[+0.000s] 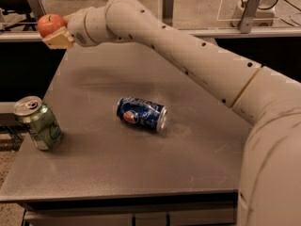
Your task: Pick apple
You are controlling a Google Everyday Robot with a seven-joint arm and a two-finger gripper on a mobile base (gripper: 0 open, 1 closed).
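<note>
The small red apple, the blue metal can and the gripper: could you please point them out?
small round red apple [50,22], camera view, front skin.
blue metal can [141,113], camera view, mid-side.
gripper [55,31], camera view, upper left, clasping the apple.

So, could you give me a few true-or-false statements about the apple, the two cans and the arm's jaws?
1. The gripper holds the apple in the air near the far left corner of the table, jaws closed on it. True.
2. The blue soda can stands upright. False: it lies on its side around mid-table.
3. The green can stands upright near the table's left edge. True.
4. The two cans touch each other. False: bare tabletop separates them.
</note>
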